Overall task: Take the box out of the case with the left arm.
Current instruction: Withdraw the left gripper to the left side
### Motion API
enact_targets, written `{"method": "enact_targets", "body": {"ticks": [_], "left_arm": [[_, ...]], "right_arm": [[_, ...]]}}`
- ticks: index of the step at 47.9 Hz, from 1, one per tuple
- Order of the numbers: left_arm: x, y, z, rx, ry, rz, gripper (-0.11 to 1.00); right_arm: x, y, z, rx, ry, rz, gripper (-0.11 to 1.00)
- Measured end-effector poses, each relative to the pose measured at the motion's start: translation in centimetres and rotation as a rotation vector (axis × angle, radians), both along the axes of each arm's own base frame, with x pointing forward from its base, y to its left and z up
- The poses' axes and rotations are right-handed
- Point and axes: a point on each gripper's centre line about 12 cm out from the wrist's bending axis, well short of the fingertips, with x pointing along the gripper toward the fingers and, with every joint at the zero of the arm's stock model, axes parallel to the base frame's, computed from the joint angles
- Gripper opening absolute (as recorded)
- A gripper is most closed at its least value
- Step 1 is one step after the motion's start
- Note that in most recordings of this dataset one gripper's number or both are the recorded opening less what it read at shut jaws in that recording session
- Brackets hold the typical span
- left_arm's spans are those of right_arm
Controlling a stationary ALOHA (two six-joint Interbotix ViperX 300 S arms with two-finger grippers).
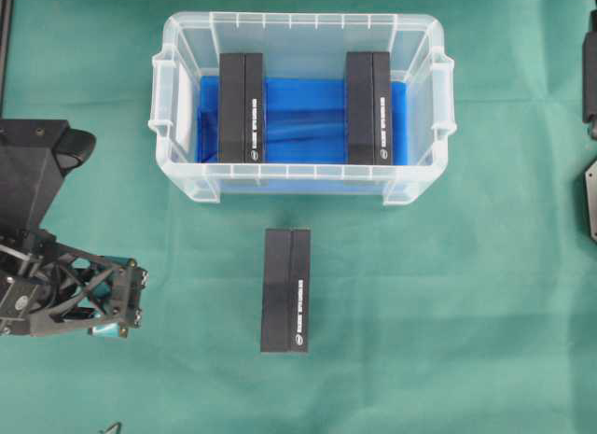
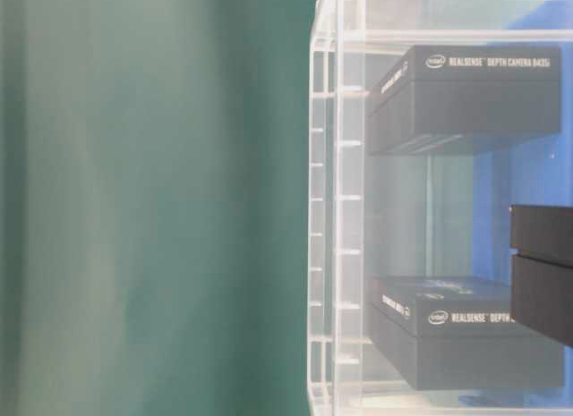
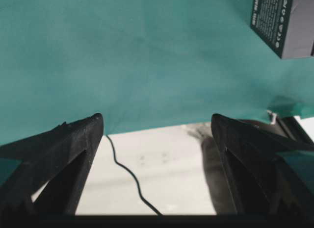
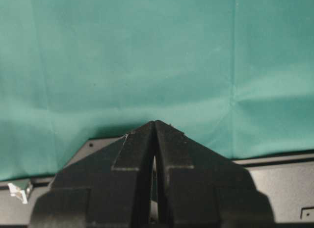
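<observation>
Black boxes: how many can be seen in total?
3. Two stand in the case: the left box and the right box. The third box lies on the cloth before it.

Even, bright light; soft shadows; table-level view blurred on its left side.

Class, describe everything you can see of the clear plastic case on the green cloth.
The case is a large rectangular bin of clear, translucent plastic with a ribbed rim and a moulded handle at each short end. It stands upright and open-topped on the green cloth, with no lid in view. A bright blue sheet lines its bottom. Two black boxes lie inside, one near the left end and one near the right end, apart from each other. A third black box lies outside, in front of it, not touching.
</observation>
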Motion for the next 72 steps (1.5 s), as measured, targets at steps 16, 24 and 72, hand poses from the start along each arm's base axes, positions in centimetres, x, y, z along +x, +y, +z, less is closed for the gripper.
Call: {"method": "enact_targets", "body": {"ticks": [16,24,72], "left_arm": [[-1.7,6.3,-0.3,0.037,0.001,0.027,0.96],[-2.9,10.5,-0.1,0.066,-0.016,0.028,0.96],[-4.0,18.0,-0.3,0.129,0.004,0.035,0.96]], "right_arm": [[0.0,0.0,0.0,0.002,0.0,0.0,0.01],[0.0,0.0,0.0,0.0,0.001,-0.001,0.01],[0.2,0.0,-0.1,0.002,0.006,-0.001,0.01]]}}
